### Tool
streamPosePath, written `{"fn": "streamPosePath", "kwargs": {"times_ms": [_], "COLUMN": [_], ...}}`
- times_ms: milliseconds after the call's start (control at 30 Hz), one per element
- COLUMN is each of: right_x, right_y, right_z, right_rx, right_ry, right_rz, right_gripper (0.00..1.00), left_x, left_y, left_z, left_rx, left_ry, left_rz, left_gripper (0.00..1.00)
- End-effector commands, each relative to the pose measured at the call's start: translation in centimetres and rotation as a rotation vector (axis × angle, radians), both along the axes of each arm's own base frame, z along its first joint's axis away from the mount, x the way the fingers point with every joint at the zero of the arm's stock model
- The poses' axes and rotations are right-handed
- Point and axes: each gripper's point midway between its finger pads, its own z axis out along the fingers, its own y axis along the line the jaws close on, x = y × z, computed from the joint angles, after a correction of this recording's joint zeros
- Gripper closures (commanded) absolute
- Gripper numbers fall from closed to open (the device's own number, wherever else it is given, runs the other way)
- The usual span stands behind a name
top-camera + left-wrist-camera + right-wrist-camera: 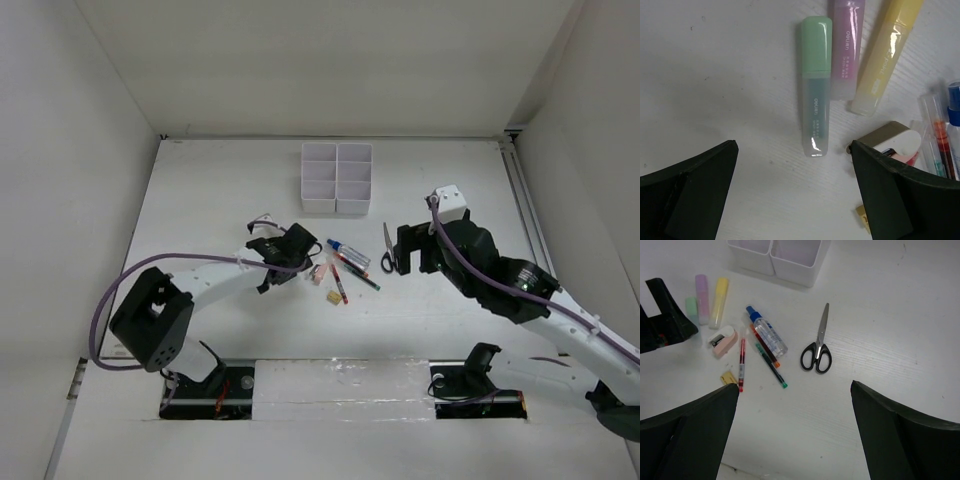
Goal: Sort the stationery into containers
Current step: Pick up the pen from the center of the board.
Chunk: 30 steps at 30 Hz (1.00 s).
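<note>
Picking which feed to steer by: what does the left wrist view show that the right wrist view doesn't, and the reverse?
Only the left wrist view: the brand lettering on the green highlighter, purple highlighter and yellow highlighter. Only the right wrist view: the scissors, the white tray and the pens at whole length. Both: the three highlighters, the pink-and-white item and the blue cap.

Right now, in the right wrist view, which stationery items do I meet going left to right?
green highlighter → purple highlighter → yellow highlighter → red pen → blue-capped bottle → scissors
</note>
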Motion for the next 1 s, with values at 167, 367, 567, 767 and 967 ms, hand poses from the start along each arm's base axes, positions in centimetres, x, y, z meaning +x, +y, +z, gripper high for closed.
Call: {"fn": "streamPosePath", "kwargs": {"times_ms": [167, 367, 567, 767, 967], "right_x": [-0.2, -0.7, -1.1, -1.3, -1.3], "right_y": [0.3, 0.4, 0.2, -0.1, 0.8], "right_z": [1.8, 1.8, 2.5, 3.0, 3.3], "right_rx": [0.079, 0.106, 0.131, 0.139, 0.169], "right_ry": [-0.060, -0.066, -0.082, -0.089, -0.096], "right_rz": [0.026, 0.051, 0.061, 0.061, 0.092], "right_gripper": [0.00, 0.00, 0.00, 0.00, 0.00], "left_x": [0.7, 0.3, 0.0, -1.0, -1.9], "left_y": [0.0, 0.6, 1.1, 1.8, 3.6], "left_z": [-2.3, -3.3, -4.5, -6.3, -5.4], "left_rx": [0.047, 0.081, 0.125, 0.105, 0.074], "left_ry": [0.033, 0.062, 0.096, 0.131, 0.083], "left_rz": [0.071, 0.092, 0.101, 0.112, 0.193], "left_gripper": [0.09, 0.16, 0.37, 0.65, 1.00]}}
